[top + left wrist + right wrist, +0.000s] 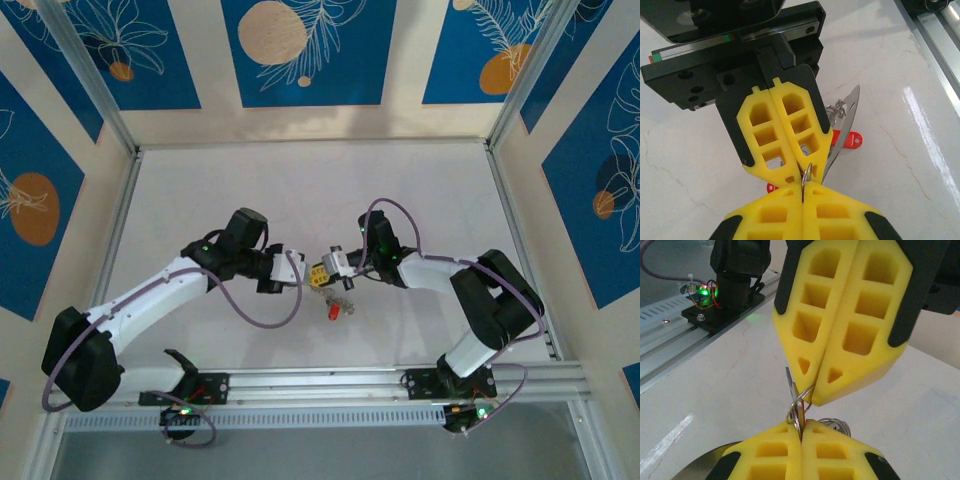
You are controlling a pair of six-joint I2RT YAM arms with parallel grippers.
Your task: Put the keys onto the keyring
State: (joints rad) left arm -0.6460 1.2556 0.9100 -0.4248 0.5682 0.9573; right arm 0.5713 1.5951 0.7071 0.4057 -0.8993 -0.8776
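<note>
My two grippers meet tip to tip above the table's middle, the left gripper facing the right gripper. In the left wrist view my left gripper is shut on a small silvery wire keyring. In the right wrist view my right gripper is shut on a thin silver key with a red streak, and the keyring loops around that key. The left fingers pinch the loop from above. A silver key blade and a red tag sit just beyond the right fingers.
A red tag with silvery bits hangs over the white marble table just below the grippers. A second coiled wire ring hangs over the table behind my right fingers. The aluminium rail runs along the near edge.
</note>
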